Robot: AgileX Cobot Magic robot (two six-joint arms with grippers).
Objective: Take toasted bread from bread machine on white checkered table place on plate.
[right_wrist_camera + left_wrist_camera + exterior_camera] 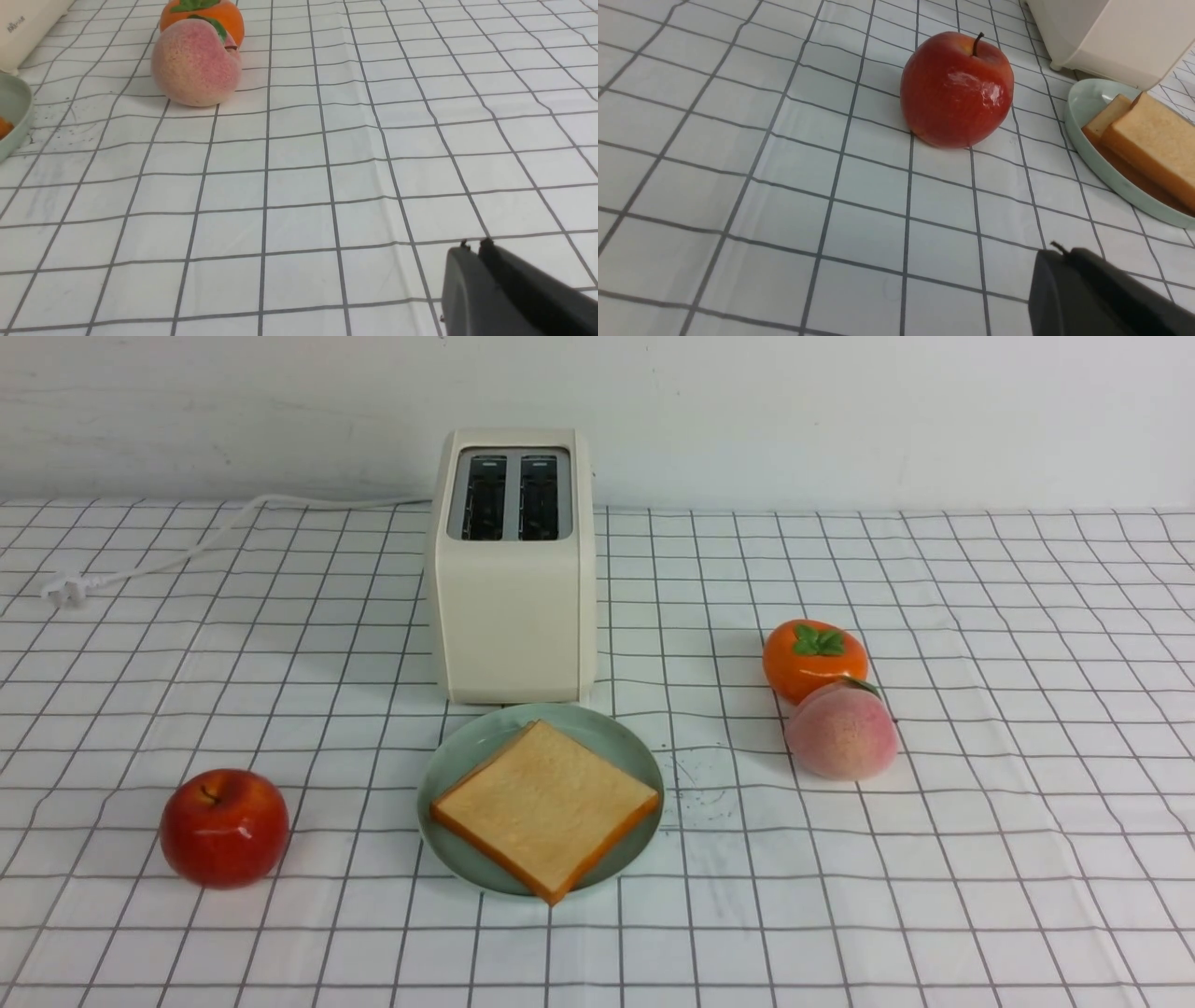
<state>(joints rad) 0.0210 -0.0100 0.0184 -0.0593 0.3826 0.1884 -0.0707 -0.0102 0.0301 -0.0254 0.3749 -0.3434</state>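
Note:
The toasted bread (pixel 546 803) lies on the mint-green plate (pixel 448 761) in front of the bread machine (pixel 512 569); its two slots look dark and empty. In the left wrist view two slices show stacked, the upper (pixel 1153 135) over the lower (pixel 1108 116), on the plate (pixel 1083 102) beside the bread machine (pixel 1115 37). My left gripper (pixel 1057 252) is shut and holds nothing, low over the white checkered table (pixel 934 859), near the apple. My right gripper (pixel 473 246) is barely open and holds nothing, over bare cloth. Neither arm shows in the front view.
A red apple (pixel 224 826) sits left of the plate. An orange persimmon (pixel 814 658) and a pink peach (pixel 840 730) touch each other to the right. The toaster's white cord and plug (pixel 65 590) trail at the back left.

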